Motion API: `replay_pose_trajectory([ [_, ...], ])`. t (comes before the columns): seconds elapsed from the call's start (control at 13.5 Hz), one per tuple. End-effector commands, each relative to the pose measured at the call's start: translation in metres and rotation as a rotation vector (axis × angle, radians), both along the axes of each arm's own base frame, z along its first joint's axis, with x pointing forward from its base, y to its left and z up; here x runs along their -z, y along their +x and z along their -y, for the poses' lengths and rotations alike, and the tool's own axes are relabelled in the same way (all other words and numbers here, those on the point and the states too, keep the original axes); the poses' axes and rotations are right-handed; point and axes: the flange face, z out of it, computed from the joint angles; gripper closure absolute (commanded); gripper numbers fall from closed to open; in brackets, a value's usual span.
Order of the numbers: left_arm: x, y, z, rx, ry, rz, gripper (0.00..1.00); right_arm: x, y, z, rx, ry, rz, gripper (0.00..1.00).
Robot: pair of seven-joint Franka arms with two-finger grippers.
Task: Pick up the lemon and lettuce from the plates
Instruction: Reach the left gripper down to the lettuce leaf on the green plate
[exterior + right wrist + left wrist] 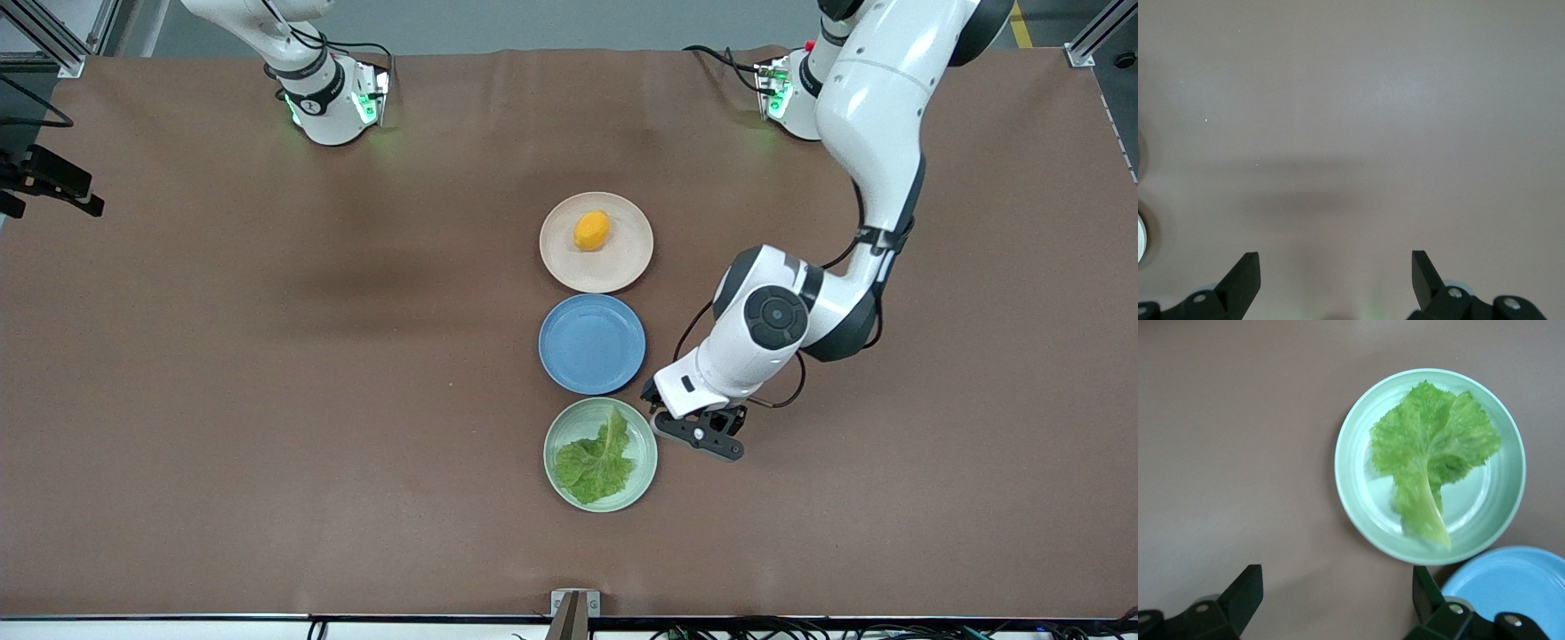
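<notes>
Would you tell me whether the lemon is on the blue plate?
No, the lemon sits on the beige-pink plate; the blue plate holds nothing.

Text on table [267, 400]: none legible
Text on plates [596, 276]: none legible
Text on arms: none legible

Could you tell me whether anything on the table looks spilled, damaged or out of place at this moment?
Nothing stands out. The lemon sits on the beige-pink plate, the lettuce lies flat in the mint green plate, and the blue plate between them is bare. The left gripper hangs open beside the green plate; the right gripper waits, open.
</notes>
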Motion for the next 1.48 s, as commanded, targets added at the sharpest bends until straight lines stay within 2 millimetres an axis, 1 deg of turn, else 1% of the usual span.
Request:
replay_pose_trajectory([
  [0.0, 0.012, 0.001, 0.025, -0.017, -0.039, 0.055, 0.05, 0.015, 0.014, 0.007, 0.017, -0.015, -0.014, 0.00],
  [0.07, 0.022, 0.003, 0.027, -0.023, -0.061, 0.086, 0.07, 0.026, 0.021, 0.009, 0.020, -0.017, -0.028, 0.00],
  [0.22, 0.037, -0.007, 0.051, -0.034, -0.097, 0.114, 0.13, 0.056, 0.043, 0.008, 0.017, -0.019, -0.045, 0.00],
  [0.3, 0.045, -0.011, 0.057, -0.067, -0.112, 0.110, 0.14, 0.071, 0.053, 0.005, 0.008, -0.024, -0.050, 0.00],
  [0.37, 0.051, -0.016, 0.066, -0.077, -0.121, 0.115, 0.15, 0.095, 0.069, 0.004, 0.002, -0.039, -0.060, 0.00],
  [0.44, 0.063, -0.018, 0.071, -0.076, -0.130, 0.125, 0.18, 0.115, 0.079, 0.008, 0.002, -0.050, -0.078, 0.00],
  [0.52, 0.073, -0.019, 0.073, -0.074, -0.137, 0.137, 0.19, 0.116, 0.081, 0.002, -0.002, -0.049, -0.078, 0.00],
  [0.59, 0.082, -0.019, 0.073, -0.072, -0.144, 0.149, 0.22, 0.119, 0.080, -0.003, 0.002, -0.041, -0.089, 0.00],
  [0.74, 0.088, -0.021, 0.073, -0.062, -0.140, 0.149, 0.31, 0.127, 0.079, -0.016, 0.062, -0.034, -0.101, 0.00],
  [0.81, 0.089, -0.022, 0.074, -0.058, -0.137, 0.149, 0.33, 0.129, 0.078, -0.025, 0.093, -0.021, -0.110, 0.00],
  [0.89, 0.089, -0.023, 0.075, -0.055, -0.136, 0.148, 0.37, 0.130, 0.076, -0.033, 0.124, -0.016, -0.115, 0.00],
  [0.96, 0.090, -0.023, 0.075, -0.054, -0.135, 0.147, 0.40, 0.136, 0.072, -0.044, 0.153, -0.019, -0.130, 0.00],
  [1.04, 0.091, -0.024, 0.075, -0.052, -0.133, 0.146, 0.43, 0.135, 0.068, -0.061, 0.190, -0.024, -0.132, 0.00],
  [1.11, 0.096, -0.025, 0.075, -0.052, -0.130, 0.141, 0.47, 0.140, 0.063, -0.078, 0.238, -0.028, -0.147, 0.00],
  [1.19, 0.096, -0.025, 0.075, -0.050, -0.128, 0.141, 0.53, 0.142, 0.057, -0.099, 0.282, -0.027, -0.153, 0.00],
  [1.26, 0.095, -0.026, 0.076, -0.047, -0.128, 0.143, 0.59, 0.149, 0.049, -0.121, 0.315, -0.025, -0.165, 0.00],
  [1.33, 0.096, -0.026, 0.076, -0.041, -0.122, 0.145, 0.61, 0.152, 0.040, -0.147, 0.347, -0.021, -0.156, 0.00],
  [1.41, 0.097, -0.028, 0.078, -0.034, -0.118, 0.146, 0.61, 0.158, 0.028, -0.175, 0.387, -0.020, -0.147, 0.00],
])
